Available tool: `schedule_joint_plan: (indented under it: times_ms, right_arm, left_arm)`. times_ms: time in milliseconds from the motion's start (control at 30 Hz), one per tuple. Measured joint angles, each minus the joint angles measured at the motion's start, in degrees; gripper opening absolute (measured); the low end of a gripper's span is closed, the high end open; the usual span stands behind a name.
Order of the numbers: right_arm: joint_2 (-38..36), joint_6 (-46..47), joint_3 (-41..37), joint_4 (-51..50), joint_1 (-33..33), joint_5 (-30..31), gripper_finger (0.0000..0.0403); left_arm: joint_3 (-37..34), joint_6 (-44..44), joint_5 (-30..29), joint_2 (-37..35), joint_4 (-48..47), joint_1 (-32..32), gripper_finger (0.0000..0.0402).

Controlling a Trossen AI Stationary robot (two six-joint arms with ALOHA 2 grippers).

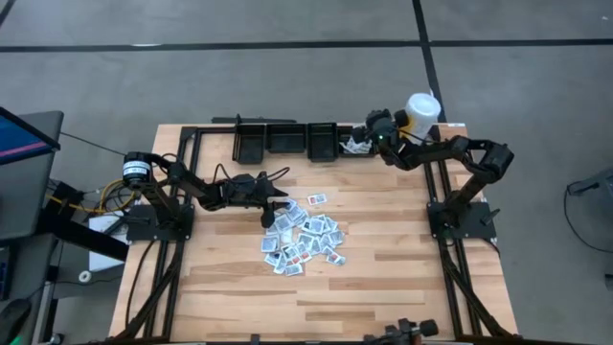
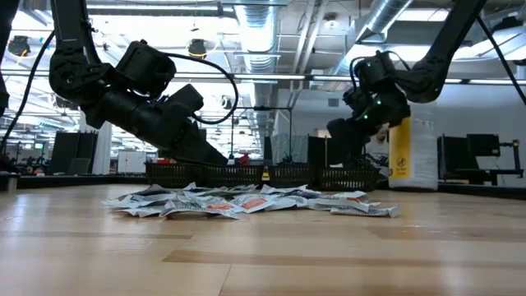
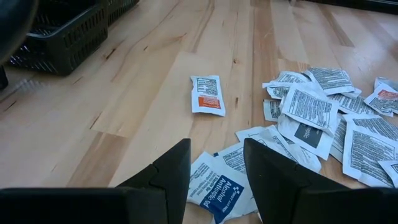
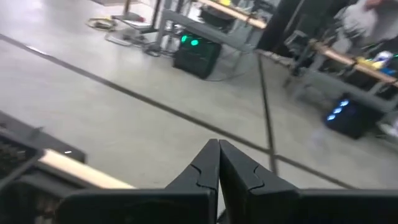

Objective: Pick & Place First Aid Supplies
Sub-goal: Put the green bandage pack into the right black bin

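On the tabletop (image 1: pixel 383 240), the left pincer (image 1: pixel 278 201), fingers spread and empty, hovers at the pile's ten o'clock edge; the packets (image 1: pixel 305 240) lie toward four o'clock, nearer this arm. The right pincer (image 1: pixel 372 129), pressed together and empty, hangs at the bins (image 1: pixel 287 141), twelve o'clock.

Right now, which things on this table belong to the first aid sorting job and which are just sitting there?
Job:
packet pile
stray packet
black bins
left gripper, open above the pile
right gripper, shut, over the rightmost bin

Just there:
white-and-yellow canister
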Motion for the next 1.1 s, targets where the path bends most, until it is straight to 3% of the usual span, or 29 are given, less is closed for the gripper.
schedule_joint_plan:
  times_ms: [200, 367, 567, 700, 900, 1100]
  right_arm:
    - [0.0, 3.9, 0.0, -2.0, 0.1, -8.2, 0.0001]
    - [0.0, 3.8, 0.3, -2.6, -0.1, -6.9, 0.0]
    - [0.3, 1.2, 5.4, -6.1, 0.0, -12.6, 0.0]
    - [0.5, 2.0, 11.3, -15.4, -0.3, -17.6, 0.0]
    - [0.5, 8.6, 20.1, -32.9, -1.3, -18.0, 0.0]
    - [4.6, 13.3, 25.9, -44.1, -4.7, -26.9, 0.0]
  left_arm:
    - [0.0, -0.1, 0.0, 0.0, 0.0, 0.0, 0.0149]
    - [0.0, -0.1, 0.0, 0.0, 0.0, 0.0, 0.0149]
    - [0.0, -0.1, 0.0, 0.0, 0.2, 0.0, 0.0149]
    - [0.0, -0.1, 0.0, 0.0, 0.6, 0.0, 0.0149]
    - [0.0, -0.1, 0.4, 0.0, 0.7, 0.0, 0.0149]
    - [0.0, -0.4, 1.0, 0.0, 0.9, -0.1, 0.0149]
